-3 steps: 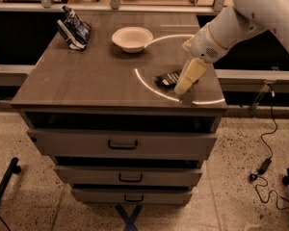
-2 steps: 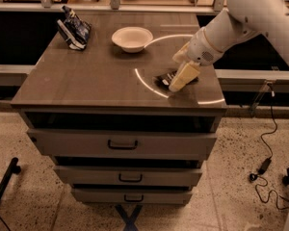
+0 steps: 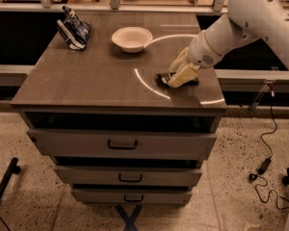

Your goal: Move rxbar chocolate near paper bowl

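Cream-coloured and angled low, the claw (image 3: 176, 77) sits on the right side of the tabletop (image 3: 96, 76), pressed down over the rxbar chocolate (image 3: 162, 79). The bar's dark ends show on both sides of it. The claw is partly open and has been closing, but whether it has actually clamped the bar, I cannot tell, because the bar is covered between its ends.

Compared with a second ago, the claw has crept a little to the left, but the visible dark ends of the bar have stayed in place. The white arm (image 3: 241, 23) has also swung slightly that way. That suggests the carry has not yet begun.

The paper bowl (image 3: 132, 37) stands towards the back centre of the tabletop, well apart from the bar, so all of the move remains. The dark blue snack bag (image 3: 73, 29) at the back left corner lies off that path.
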Available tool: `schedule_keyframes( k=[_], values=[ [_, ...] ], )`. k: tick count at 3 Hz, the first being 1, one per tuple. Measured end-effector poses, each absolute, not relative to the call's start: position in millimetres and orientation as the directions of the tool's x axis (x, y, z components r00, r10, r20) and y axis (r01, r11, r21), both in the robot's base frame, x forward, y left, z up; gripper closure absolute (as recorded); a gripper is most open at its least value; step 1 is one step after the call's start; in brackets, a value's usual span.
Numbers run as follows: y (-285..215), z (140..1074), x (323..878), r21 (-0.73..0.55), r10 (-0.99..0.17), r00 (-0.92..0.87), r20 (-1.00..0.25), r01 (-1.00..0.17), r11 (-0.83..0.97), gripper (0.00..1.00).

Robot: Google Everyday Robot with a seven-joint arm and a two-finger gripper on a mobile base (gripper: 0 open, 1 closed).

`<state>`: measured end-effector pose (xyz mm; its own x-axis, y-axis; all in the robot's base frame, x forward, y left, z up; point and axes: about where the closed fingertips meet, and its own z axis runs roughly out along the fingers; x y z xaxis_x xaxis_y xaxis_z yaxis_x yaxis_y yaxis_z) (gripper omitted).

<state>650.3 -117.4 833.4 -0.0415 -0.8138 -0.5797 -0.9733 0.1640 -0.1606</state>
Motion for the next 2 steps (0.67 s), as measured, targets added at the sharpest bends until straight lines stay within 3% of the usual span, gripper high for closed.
schedule_keyframes(
  k=[1, 2],
  values=[
    [-117.5, 835.3, 650.3, -0.161, -0.814, -0.041, -0.580, -0.973, 0.164, 0.95],
    [-116.9, 839.7, 651.4, -0.167, -0.810, -0.035, -0.586, -0.972, 0.163, 1.00]
  ],
)
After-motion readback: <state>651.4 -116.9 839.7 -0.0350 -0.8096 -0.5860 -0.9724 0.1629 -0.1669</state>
